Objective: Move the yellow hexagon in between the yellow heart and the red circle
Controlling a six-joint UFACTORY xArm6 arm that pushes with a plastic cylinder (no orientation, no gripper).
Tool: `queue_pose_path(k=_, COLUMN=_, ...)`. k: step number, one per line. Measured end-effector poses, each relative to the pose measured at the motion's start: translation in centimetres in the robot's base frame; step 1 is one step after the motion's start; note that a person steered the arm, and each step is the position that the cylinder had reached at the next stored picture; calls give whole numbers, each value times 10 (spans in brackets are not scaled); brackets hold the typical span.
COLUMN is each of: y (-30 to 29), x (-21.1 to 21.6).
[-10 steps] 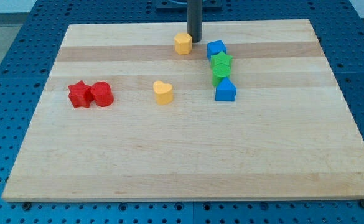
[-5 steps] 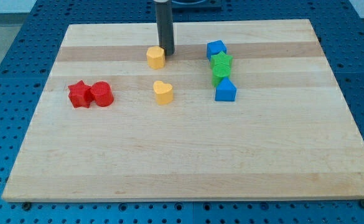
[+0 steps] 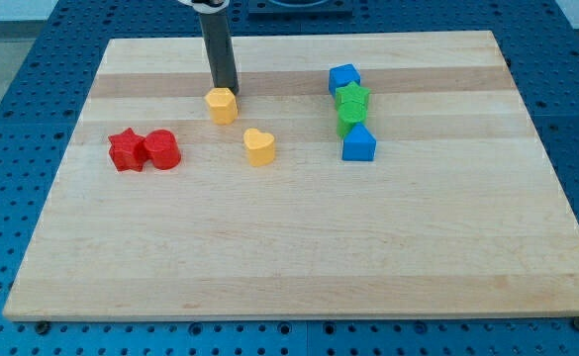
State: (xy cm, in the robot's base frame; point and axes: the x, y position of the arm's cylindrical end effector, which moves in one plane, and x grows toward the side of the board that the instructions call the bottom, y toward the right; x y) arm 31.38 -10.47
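Hexagon push toward the gap — no claw here, only my tip [image 3: 225, 92] touching the small yellow hexagon block's [image 3: 222, 105] upper edge.
Push down-left, stopping between small yellow heart block [image 3: 259, 146] and red circle block [image 3: 161, 150] — avoid nudging either.

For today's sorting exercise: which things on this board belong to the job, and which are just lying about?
Job:
my tip, just above the hexagon
yellow hexagon
yellow heart
red circle

Lying about:
red star
upper blue block
green star
green block
lower blue block
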Motion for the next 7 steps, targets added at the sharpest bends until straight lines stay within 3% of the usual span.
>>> queue_pose_path(k=7, y=0, x=71)
